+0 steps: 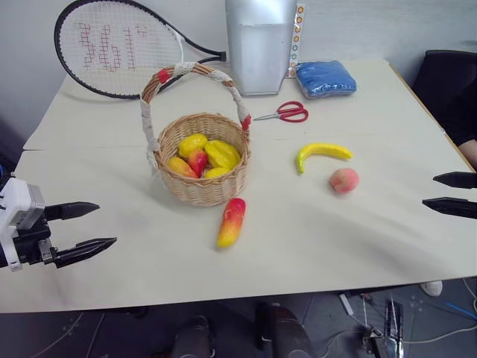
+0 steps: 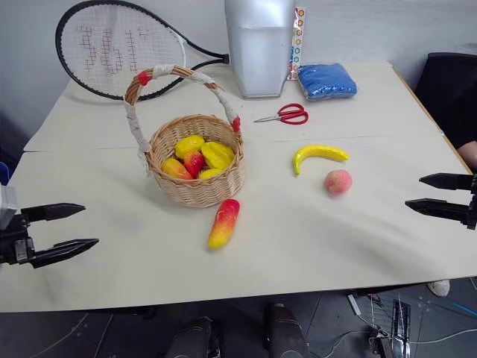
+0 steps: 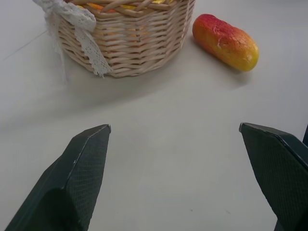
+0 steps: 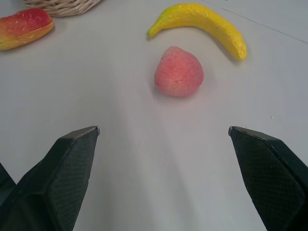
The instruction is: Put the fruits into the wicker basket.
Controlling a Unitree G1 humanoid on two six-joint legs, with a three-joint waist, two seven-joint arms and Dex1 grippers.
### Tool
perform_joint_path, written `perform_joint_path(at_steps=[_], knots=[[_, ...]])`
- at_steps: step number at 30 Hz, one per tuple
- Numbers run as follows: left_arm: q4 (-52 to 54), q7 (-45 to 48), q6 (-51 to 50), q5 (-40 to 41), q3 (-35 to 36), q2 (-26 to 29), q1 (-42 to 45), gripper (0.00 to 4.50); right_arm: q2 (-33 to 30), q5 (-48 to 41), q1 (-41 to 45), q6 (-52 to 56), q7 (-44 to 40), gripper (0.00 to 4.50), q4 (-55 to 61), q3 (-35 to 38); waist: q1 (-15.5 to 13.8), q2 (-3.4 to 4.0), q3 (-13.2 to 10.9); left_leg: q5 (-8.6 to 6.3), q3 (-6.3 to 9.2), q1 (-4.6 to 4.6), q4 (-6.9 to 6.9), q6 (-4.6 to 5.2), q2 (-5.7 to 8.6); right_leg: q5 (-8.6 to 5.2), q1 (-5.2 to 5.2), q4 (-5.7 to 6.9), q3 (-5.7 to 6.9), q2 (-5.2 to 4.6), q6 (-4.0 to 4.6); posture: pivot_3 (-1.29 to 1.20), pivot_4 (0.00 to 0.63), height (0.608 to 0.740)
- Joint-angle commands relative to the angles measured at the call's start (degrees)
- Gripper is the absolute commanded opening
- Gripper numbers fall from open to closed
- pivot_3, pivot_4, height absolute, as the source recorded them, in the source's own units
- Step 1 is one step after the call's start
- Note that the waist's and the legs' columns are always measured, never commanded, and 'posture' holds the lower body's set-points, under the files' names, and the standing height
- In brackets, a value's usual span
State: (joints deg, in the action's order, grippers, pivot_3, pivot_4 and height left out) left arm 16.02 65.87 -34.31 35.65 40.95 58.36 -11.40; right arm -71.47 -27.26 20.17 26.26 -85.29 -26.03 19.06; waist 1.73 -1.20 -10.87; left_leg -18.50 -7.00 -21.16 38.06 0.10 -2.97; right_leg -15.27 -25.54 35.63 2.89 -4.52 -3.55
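Fruits: mango [image 1: 232, 222], banana [image 1: 321, 153], peach [image 1: 344, 180] lie outside the wicker basket [image 1: 203, 186]. Left gripper [image 1: 88, 227] and right gripper [image 1: 450, 193] hover wide, empty, pointing inward; scissors [image 1: 286, 112] appear in head views.

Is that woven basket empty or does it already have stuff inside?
Partly filled: the round tan wicker basket holds several yellow and red toy fruits.
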Motion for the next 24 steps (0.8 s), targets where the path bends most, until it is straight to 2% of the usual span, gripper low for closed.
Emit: perform_joint_path(at_steps=[1, 6, 17, 24], knots=[[0.08, 0.32, 1.49, -0.60, -0.96, -0.68, -0.62, 4.50, -0.43, -1.55, -0.82, 0.97, 0.47, 4.46, 1.84, 3.52, 0.05, 0.02, 0.01, 0.00, 0.00, 0.00, 0.00, 0.00, 0.00, 0.00, 0.00, 0.00, 0.00, 0.00, 0.00, 0.00, 0.150, 0.740], [0.90, -1.93, 2.15, -1.69, -2.98, -1.37, 0.12, 4.50, 0.25, -0.65, -1.32, -0.52, 1.29, 4.46, 2.06, 3.05, 0.02, 0.03, 0.00, 0.00, -0.02, 0.01, 0.01, 0.00, 0.00, 0.00, 0.01, 0.01, 0.00, 0.01, 0.00, 0.00, 0.150, 0.740], [0.63, -3.26, 2.69, -2.00, -1.92, -1.45, 0.26, 4.50, 1.18, 0.09, -2.62, -2.52, 3.08, 4.46, 2.43, 3.32, 0.00, 0.04, 0.01, 0.00, -0.06, 0.05, 0.02, 0.00, 0.02, 0.01, 0.01, 0.06, -0.01, 0.02, -0.02, 0.00, 0.150, 0.740], [-0.53, -0.43, -0.16, 0.26, -4.50, 1.41, 3.46, 4.50, -0.63, 2.02, 0.43, -3.46, 0.36, 4.46, 1.83, -0.46, 0.01, 0.04, 0.01, 0.01, -0.07, 0.05, 0.04, 0.00, 0.04, 0.02, 0.00, 0.08, 0.06, 0.03, -0.03, 0.00, 0.150, 0.740]])
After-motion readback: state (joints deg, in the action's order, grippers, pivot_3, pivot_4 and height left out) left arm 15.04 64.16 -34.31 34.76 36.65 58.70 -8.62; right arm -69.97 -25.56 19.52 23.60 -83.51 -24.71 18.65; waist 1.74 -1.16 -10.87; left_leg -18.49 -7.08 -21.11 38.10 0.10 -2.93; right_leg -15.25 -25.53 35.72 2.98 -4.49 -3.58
